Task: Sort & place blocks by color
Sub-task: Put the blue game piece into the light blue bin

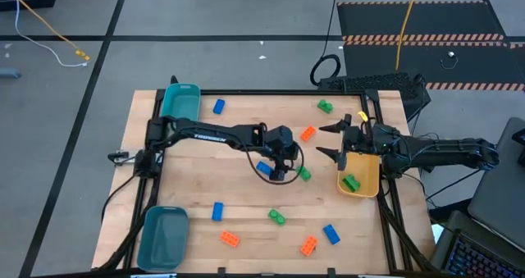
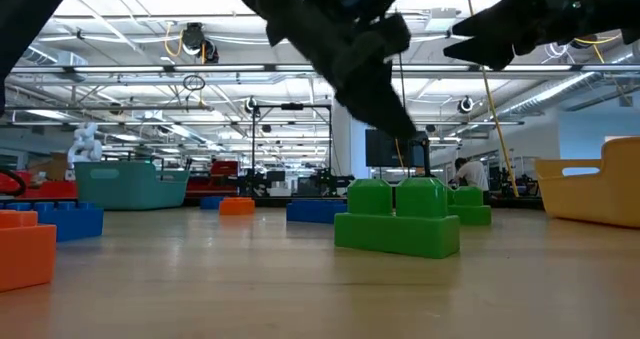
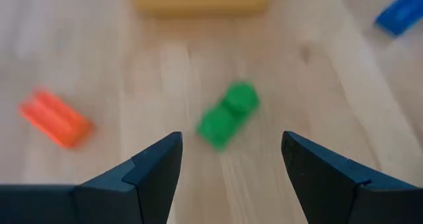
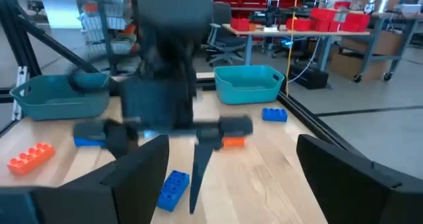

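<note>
My left gripper (image 1: 289, 171) (image 3: 231, 168) is open at mid-table, low over the wood. Its fingers point at a green brick (image 1: 304, 174) (image 3: 228, 115) that lies flat on the table just ahead of them, untouched. A blue brick (image 1: 264, 168) lies just behind the gripper. My right gripper (image 1: 330, 141) (image 4: 231, 178) is open and empty above the table, beside the far left corner of the yellow-orange bin (image 1: 361, 175). That bin holds one green brick (image 1: 351, 182). Other blue, orange and green bricks lie scattered on the table.
Teal bins stand at the far left (image 1: 180, 102) and near left (image 1: 162, 237). Loose bricks: orange (image 1: 308, 133), green (image 1: 325, 107), blue (image 1: 218, 107), blue (image 1: 217, 211), green (image 1: 276, 217), orange (image 1: 230, 239), orange (image 1: 309, 245), blue (image 1: 330, 233), green, blue. The two grippers are close together.
</note>
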`<state>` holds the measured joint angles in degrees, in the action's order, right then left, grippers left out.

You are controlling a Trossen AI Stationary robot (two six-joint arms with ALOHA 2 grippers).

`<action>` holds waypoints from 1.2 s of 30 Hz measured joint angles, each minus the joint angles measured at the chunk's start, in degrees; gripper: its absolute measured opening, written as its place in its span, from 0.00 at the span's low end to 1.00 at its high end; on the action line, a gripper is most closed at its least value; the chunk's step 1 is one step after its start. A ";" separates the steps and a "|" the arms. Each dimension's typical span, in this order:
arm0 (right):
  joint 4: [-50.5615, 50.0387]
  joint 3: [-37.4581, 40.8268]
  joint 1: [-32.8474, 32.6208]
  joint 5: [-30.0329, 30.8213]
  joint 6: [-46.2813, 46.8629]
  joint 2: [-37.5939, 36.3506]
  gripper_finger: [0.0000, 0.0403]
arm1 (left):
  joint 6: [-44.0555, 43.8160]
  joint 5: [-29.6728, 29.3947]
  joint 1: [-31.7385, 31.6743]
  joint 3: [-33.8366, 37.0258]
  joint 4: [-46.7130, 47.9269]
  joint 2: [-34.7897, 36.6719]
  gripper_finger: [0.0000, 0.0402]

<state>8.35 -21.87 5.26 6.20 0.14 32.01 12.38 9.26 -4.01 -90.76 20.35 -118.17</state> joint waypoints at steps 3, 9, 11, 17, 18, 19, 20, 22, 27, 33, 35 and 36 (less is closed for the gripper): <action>-0.64 0.00 0.00 -0.08 0.09 -0.01 0.81 | 0.02 -2.47 -0.09 0.02 7.31 -0.08 0.65; -1.84 0.00 0.00 -0.20 0.03 0.16 0.81 | -0.95 -5.14 0.09 0.07 22.86 4.03 0.64; -1.95 0.00 0.00 -0.20 -0.31 0.24 0.81 | -0.59 -5.27 0.50 0.07 26.11 5.73 0.61; -2.70 0.00 0.00 -0.22 -1.03 0.28 0.81 | 4.05 -5.45 1.33 1.00 26.15 5.73 0.52; -2.76 0.00 0.00 -0.22 -1.03 0.28 0.81 | 4.69 -5.56 1.44 1.15 26.17 5.06 0.51; -2.91 0.00 0.00 -0.22 -1.03 0.29 0.81 | 5.01 -5.71 1.52 1.32 26.33 4.33 0.50; -3.05 0.00 0.00 -0.22 -1.03 0.31 0.81 | 5.07 -5.95 1.53 1.45 26.44 3.74 0.49; -3.07 0.00 0.00 -0.22 -1.03 0.28 0.81 | 5.03 -6.73 1.57 1.53 25.90 3.03 0.48; -2.98 0.89 0.00 -0.24 -1.09 0.28 0.81 | 4.06 -7.93 1.49 1.42 22.94 1.95 0.52; -2.62 1.36 0.00 -0.13 -1.51 0.28 0.81 | 5.20 -8.49 2.29 1.39 24.01 1.10 0.61; -2.53 1.36 0.00 -0.11 -1.51 0.26 0.81 | 5.18 -8.96 2.26 1.51 24.79 0.90 0.64; -2.55 1.36 0.00 -0.11 -1.51 0.26 0.81 | 5.18 -9.18 2.26 1.51 24.36 0.90 0.65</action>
<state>5.80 -20.51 5.26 6.09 -1.37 32.27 17.56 0.07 -1.75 -89.25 44.72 -117.27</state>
